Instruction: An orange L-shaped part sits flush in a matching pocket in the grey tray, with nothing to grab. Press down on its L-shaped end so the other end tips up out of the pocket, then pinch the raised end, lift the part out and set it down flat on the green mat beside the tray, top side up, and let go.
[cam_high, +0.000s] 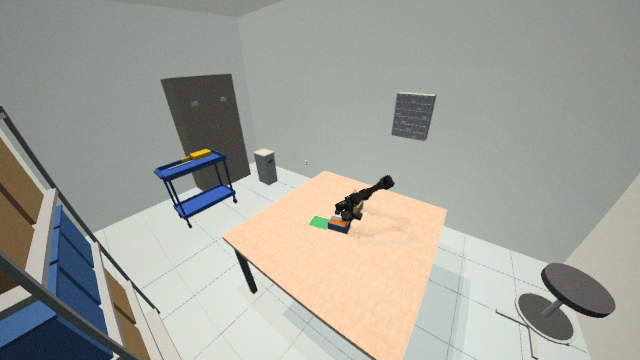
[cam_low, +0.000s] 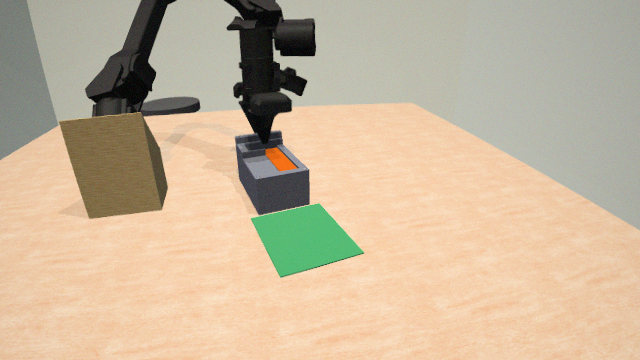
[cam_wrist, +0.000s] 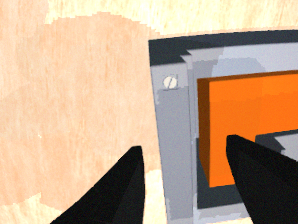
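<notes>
"Pointing down over the L-shaped end, what is the pincer (cam_high: 347, 218) (cam_low: 264, 140) (cam_wrist: 184, 149) doing with its fingers?"

"They stand apart with nothing clamped: in the wrist view one overlaps the orange part (cam_high: 338, 222) (cam_low: 281, 160) (cam_wrist: 250, 100), the other appears outside the tray wall. I can't tell whether either touches."

"And the part?"

"In the pocket of the grey tray (cam_high: 340, 228) (cam_low: 284, 192) (cam_wrist: 175, 130)."

"Beyond that?"

"The green mat (cam_high: 318, 222) (cam_low: 307, 240) lies just beside the tray, and a wooden block (cam_low: 112, 165) stands apart from both on the bench (cam_high: 350, 270) (cam_low: 450, 250) (cam_wrist: 75, 100)."

"Farther off?"

"A blue cart (cam_high: 205, 200), well away across the floor."
</notes>
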